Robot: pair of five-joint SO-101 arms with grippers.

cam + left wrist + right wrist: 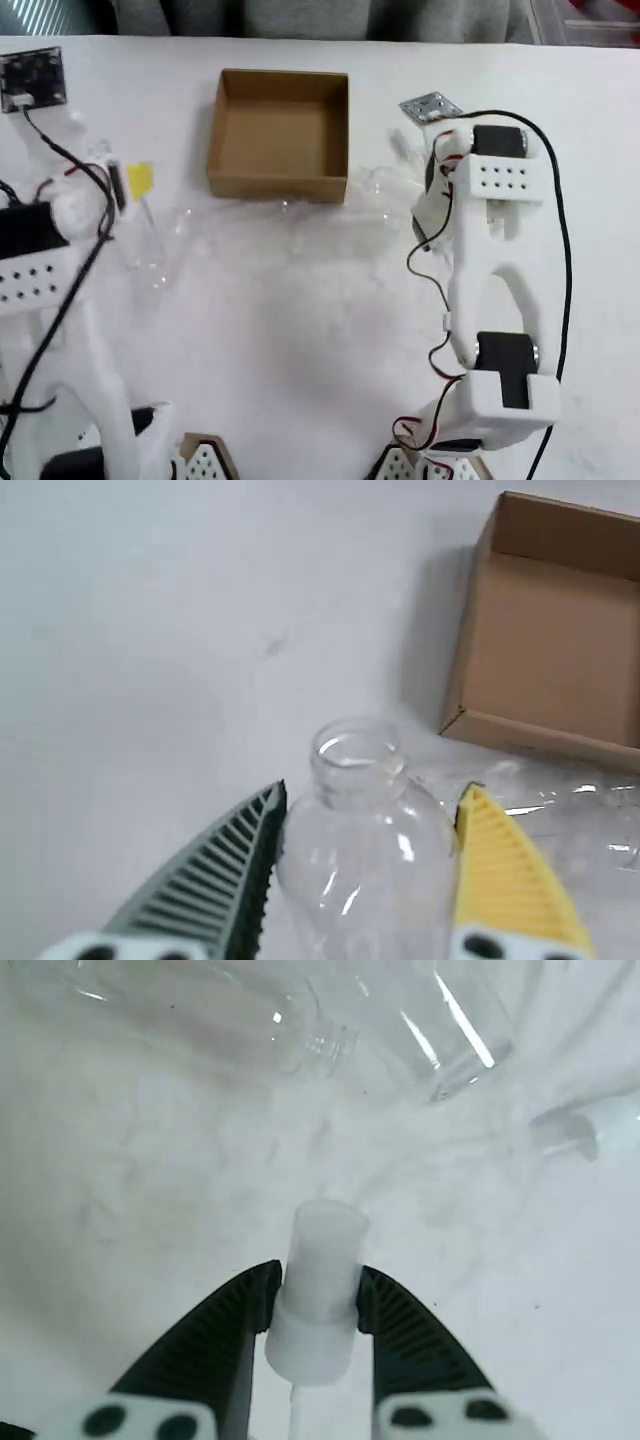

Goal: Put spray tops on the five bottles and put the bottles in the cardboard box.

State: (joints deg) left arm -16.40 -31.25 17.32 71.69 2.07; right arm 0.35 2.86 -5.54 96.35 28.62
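Bottle [360,860]: clear, neck open with no top on it, sitting between the fingers of the left gripper [372,798]. The grey finger [225,875] and the yellow finger [505,875] press on opposite sides of its shoulder, so the gripper is closed on it. It sits just off the near left corner of the cardboard box [560,630].

Spray top [318,1290]: white, clamped between the two black fingers of the right gripper [318,1278], above the white table [150,1160].

The right wrist view shows loose bottles [300,1010] lying on their sides past the spray top. The high view shows little of these beyond faint glints along the front wall of the box.

The high view places both arms. The left gripper [135,185] is to the left of the box [280,130], and the right gripper [432,185] is to the right of it. Nothing lies in the box.
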